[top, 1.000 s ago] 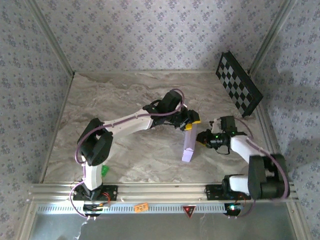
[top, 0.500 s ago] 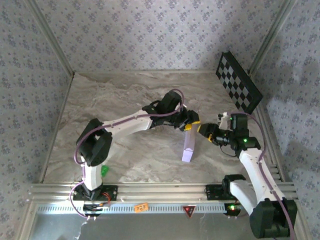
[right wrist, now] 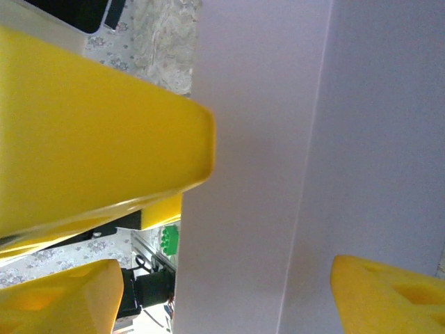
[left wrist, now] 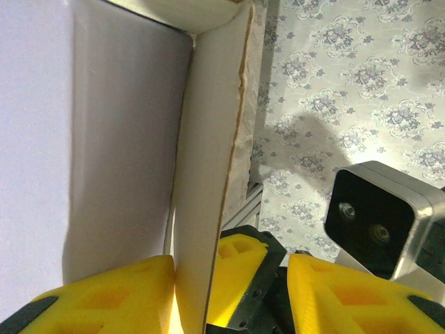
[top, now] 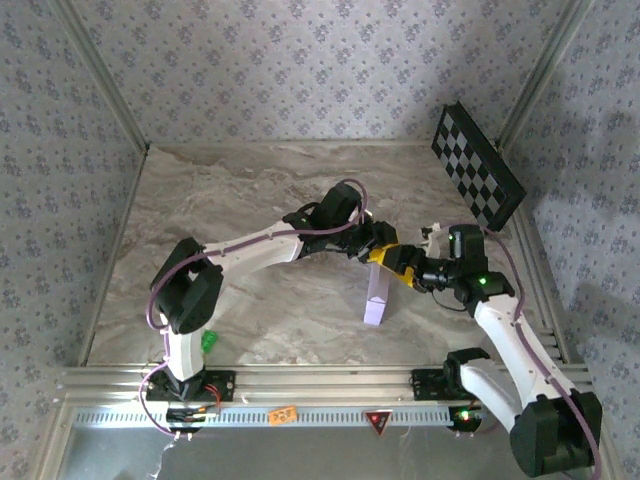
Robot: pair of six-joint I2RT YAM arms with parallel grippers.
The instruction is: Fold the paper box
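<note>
Here, left pincer (left wrist: 231, 263) parted, one finger (left wrist: 104, 299) touching paper box (top: 377, 298); right pincer (right wrist: 226, 278) wide, straddling it

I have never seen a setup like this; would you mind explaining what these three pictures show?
These are two robot arms, left and right, bolted at the near edge of a marbled table. The overhead picture looks down from behind them. The other two come from cameras on the wrists, so each shows its own yellow fingers close up. The left tool and right tool meet at the top of an upright, pale lavender paper box. In the right wrist picture the fingers sit wide apart on either side of a box wall, so that tool is open. In the left wrist picture a cardboard flap lies against one finger; whether it is clamped, I cannot tell. A checkerboard panel stands at the far right, and a small green thing lies by the left arm's base.
</note>
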